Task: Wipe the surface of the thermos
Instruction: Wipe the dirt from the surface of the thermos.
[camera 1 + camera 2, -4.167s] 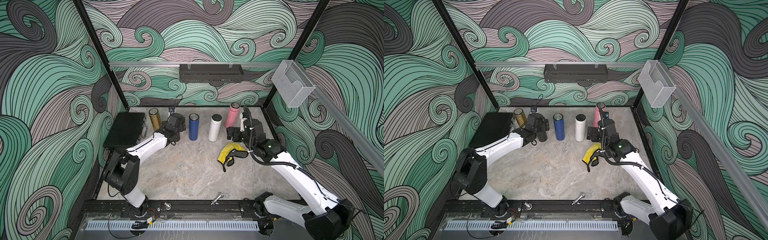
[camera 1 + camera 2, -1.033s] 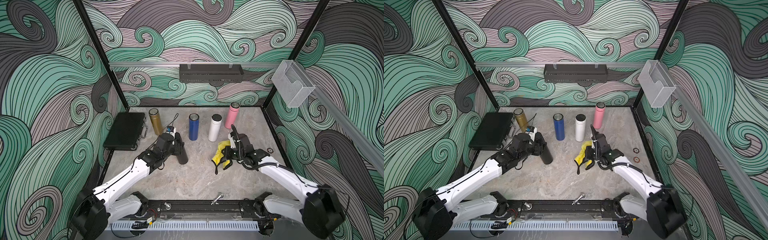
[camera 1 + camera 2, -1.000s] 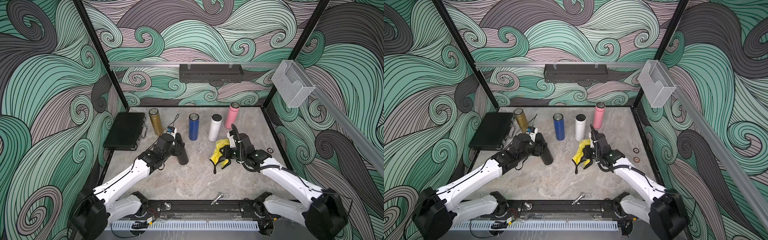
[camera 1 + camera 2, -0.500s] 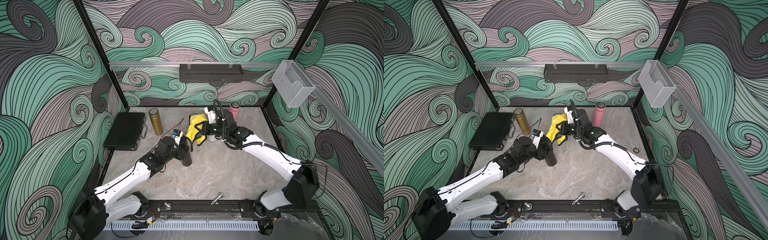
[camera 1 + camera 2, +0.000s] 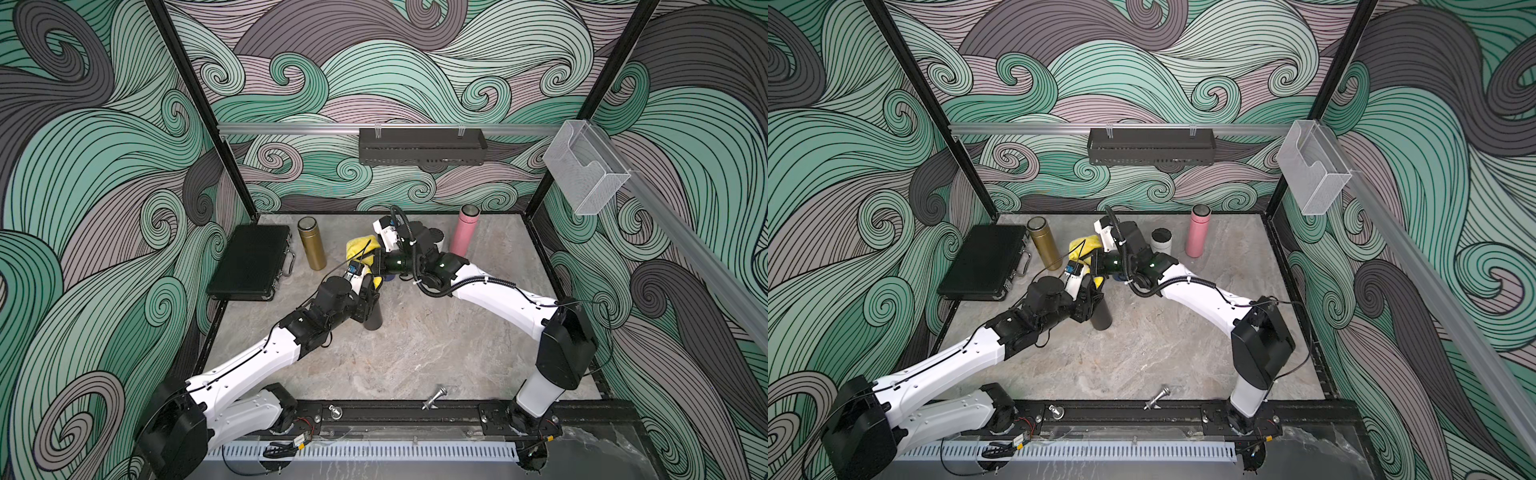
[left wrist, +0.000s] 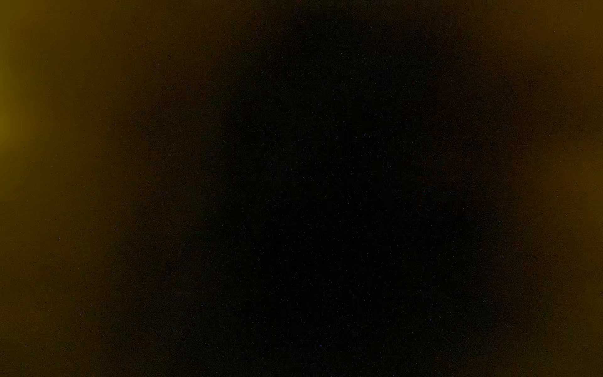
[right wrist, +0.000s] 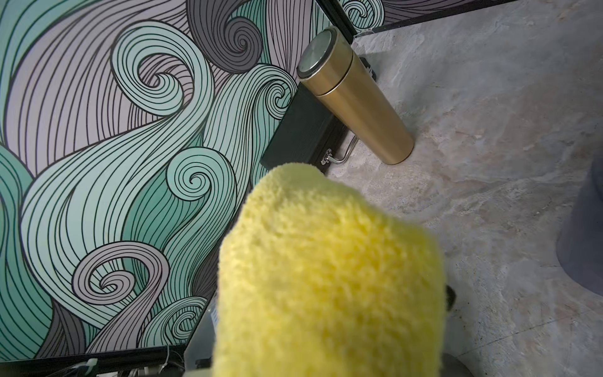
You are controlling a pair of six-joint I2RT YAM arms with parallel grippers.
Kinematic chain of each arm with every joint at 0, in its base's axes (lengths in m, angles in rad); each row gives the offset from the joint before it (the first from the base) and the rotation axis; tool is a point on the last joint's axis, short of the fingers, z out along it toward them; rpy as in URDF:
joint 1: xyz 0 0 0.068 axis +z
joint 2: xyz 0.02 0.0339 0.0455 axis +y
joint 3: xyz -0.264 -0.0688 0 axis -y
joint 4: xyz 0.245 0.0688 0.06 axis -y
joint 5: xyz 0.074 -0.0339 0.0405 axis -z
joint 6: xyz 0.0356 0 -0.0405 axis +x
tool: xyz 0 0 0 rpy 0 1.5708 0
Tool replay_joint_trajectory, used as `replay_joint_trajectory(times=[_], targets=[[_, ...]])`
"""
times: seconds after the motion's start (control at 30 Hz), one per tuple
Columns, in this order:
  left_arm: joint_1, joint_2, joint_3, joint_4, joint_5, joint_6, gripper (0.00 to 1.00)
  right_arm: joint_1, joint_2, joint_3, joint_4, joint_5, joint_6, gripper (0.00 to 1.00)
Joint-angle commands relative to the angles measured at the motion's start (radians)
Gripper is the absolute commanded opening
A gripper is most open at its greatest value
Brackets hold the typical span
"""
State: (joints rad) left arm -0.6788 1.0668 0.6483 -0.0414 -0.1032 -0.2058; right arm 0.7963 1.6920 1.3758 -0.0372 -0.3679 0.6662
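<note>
Black thermos [image 5: 373, 321]: mid-bench, a little left of centre, nearer than the row of other bottles. It is upright or close to it. The base looks to sit on the bench [image 5: 415, 353], though a slight lift cannot be ruled out. Left fingers [image 5: 370, 300] are clamped on its upper part, reaching in from the left.

Right fingers [image 5: 1099, 261] are closed on a yellow cloth [image 5: 360, 247]. The cloth is bunched just beyond the thermos top and lies against the left wrist. The left wrist view is almost black with a yellow tinge at the edges, so the cloth probably covers the lens. In the right wrist view the cloth [image 7: 326, 277] fills the foreground, with a thick fluffy pile.

Handling, as a judgement:
- The thermos is a stiff cylinder with a smooth skin, likely slippery in a narrow grip.
- It is tall and narrow, so a sideways push up high could tip or twist it.
- Whether it is full or empty cannot be told.
- A high hold leaves the lower wall free to wipe.
- The cloth is soft and limp and needs pressing flat.

Neighbours: gold thermos [image 5: 311, 246] far left, pink thermos [image 5: 467, 231] far right, black case [image 5: 253, 262] left.
</note>
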Motion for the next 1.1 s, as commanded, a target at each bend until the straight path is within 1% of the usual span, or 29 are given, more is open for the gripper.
replay_joint_trajectory(times=[0.0, 0.17, 0.27, 0.37, 0.5, 0.73, 0.93, 1.07], targets=[[-0.001, -0.017, 0.023, 0.093, -0.103, 0.003, 0.0, 0.02, -0.074, -0.052, 0.04, -0.072, 0.052, 0.0], [-0.001, 0.006, 0.017, 0.123, -0.138, -0.001, 0.0, 0.029, -0.168, -0.139, 0.016, -0.092, 0.046, 0.0], [-0.001, 0.021, 0.019, 0.137, -0.122, 0.005, 0.0, 0.032, -0.216, -0.195, -0.009, -0.068, 0.026, 0.0], [-0.001, 0.024, 0.01, 0.163, -0.081, 0.009, 0.0, 0.028, -0.224, -0.205, -0.034, -0.022, -0.009, 0.0], [-0.002, 0.027, 0.007, 0.167, -0.016, 0.018, 0.0, 0.019, -0.166, -0.141, -0.039, -0.022, -0.051, 0.0], [-0.003, 0.015, -0.007, 0.161, 0.032, 0.014, 0.0, -0.024, -0.03, -0.002, -0.048, -0.031, -0.098, 0.0], [-0.004, 0.03, -0.012, 0.175, 0.024, 0.006, 0.0, -0.025, 0.056, 0.067, -0.026, -0.068, -0.098, 0.0], [-0.004, 0.045, 0.0, 0.165, -0.016, -0.001, 0.0, -0.006, 0.058, 0.056, -0.015, -0.084, -0.095, 0.0]])
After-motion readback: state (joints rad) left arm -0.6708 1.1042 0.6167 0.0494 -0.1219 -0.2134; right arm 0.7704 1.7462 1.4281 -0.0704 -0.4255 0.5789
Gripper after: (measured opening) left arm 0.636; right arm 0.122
